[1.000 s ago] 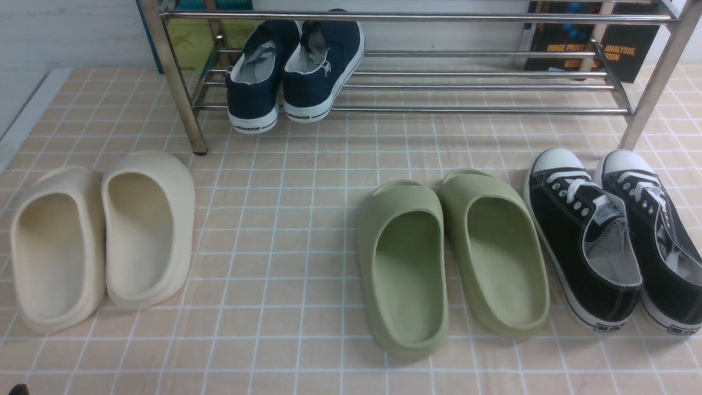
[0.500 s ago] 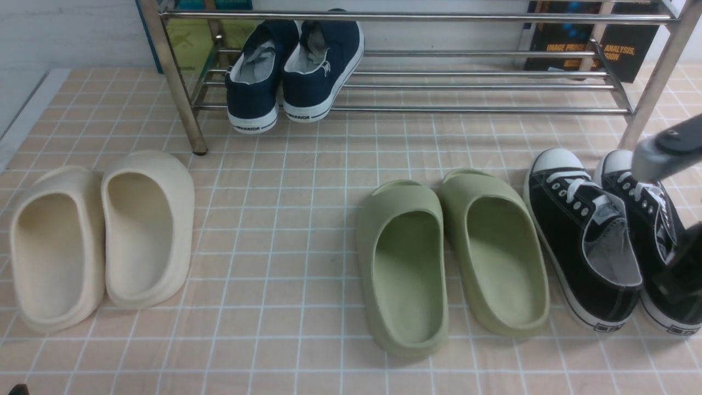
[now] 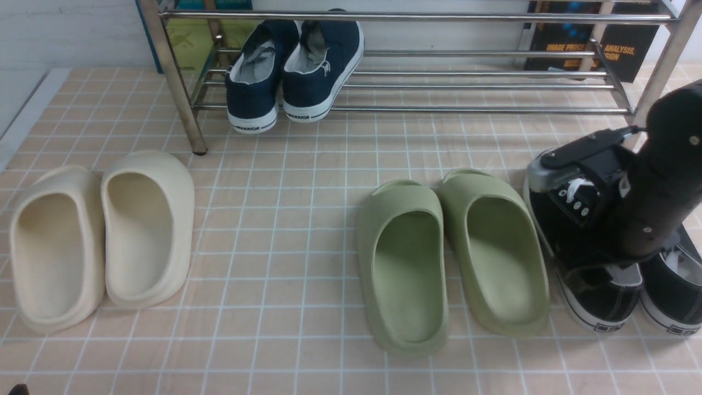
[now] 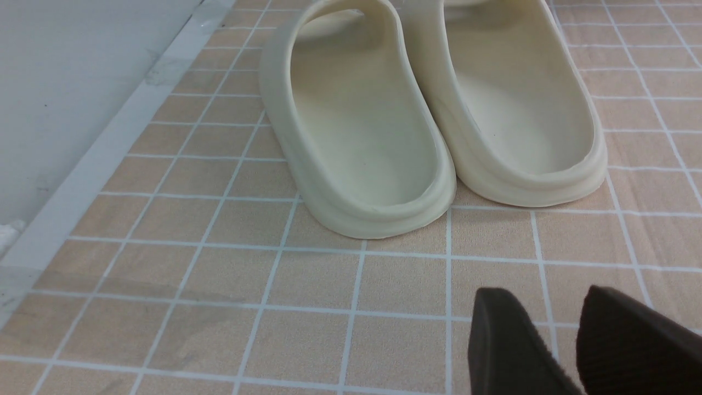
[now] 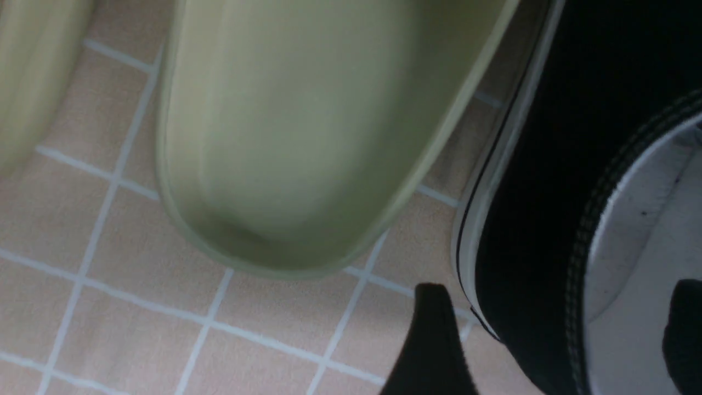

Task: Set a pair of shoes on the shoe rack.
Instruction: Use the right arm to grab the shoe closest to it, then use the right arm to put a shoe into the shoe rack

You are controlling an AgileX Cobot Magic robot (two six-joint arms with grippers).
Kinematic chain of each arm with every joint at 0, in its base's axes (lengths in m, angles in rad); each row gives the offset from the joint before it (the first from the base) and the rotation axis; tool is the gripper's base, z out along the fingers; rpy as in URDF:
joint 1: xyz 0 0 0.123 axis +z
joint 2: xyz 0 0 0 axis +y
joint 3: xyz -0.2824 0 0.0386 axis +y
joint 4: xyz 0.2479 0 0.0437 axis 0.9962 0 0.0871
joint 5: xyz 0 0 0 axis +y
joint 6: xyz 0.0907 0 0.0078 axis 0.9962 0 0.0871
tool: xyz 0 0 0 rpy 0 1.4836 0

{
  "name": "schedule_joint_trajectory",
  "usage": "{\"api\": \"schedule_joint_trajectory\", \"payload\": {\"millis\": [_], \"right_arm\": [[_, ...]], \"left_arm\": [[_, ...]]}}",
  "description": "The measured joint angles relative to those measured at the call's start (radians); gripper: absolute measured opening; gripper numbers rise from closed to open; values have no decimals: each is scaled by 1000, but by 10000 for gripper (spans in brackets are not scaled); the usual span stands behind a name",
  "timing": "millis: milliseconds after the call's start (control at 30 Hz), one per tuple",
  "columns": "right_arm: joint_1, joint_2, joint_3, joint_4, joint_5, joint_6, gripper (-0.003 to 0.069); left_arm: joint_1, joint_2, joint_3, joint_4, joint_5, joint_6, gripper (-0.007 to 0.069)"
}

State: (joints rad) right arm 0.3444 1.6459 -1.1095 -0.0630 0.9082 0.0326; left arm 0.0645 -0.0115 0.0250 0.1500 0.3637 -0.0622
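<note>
The pair of shoes, two black canvas sneakers, stands on the floor at the right; the inner sneaker [image 3: 598, 299] and the outer one [image 3: 672, 291] show mainly their heels. My right arm [image 3: 652, 192] hangs over them and hides their laces. In the right wrist view my right gripper [image 5: 556, 329] is open astride the inner sneaker's [image 5: 526, 181] side wall: one finger over the floor, the other over the grey lining. The chrome shoe rack [image 3: 439, 108] stands behind. My left gripper [image 4: 543, 293] is part open and empty, low above the floor.
Navy sneakers [image 3: 296, 71] sit on the rack's lower rails at the left. Olive green slippers [image 3: 455, 258] lie just left of the black sneakers. Cream slippers [image 3: 98, 236] lie at the far left, in front of my left gripper. Books lean behind the rack.
My right arm has come in from the right and lowered over the black sneakers, and its jaws have opened wide. The shoes and slippers have not moved.
</note>
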Motion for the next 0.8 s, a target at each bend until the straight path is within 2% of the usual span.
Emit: {"api": "schedule_joint_trajectory", "payload": {"millis": [167, 300, 333, 367, 567, 800], "right_arm": [[0, 90, -1, -20, -22, 24, 335], [0, 106, -4, -27, -24, 33, 69], [0, 106, -4, -27, -23, 33, 59], [1, 95, -11, -26, -3, 33, 8], [1, 8, -74, 10, 96, 31, 6], [1, -13, -260, 34, 149, -10, 6]], "left_arm": [[0, 0, 0, 0, 0, 0, 236], [0, 0, 0, 0, 0, 0, 236], [0, 0, 0, 0, 0, 0, 236], [0, 0, 0, 0, 0, 0, 236], [0, 0, 0, 0, 0, 0, 236], [0, 0, 0, 0, 0, 0, 236]]}}
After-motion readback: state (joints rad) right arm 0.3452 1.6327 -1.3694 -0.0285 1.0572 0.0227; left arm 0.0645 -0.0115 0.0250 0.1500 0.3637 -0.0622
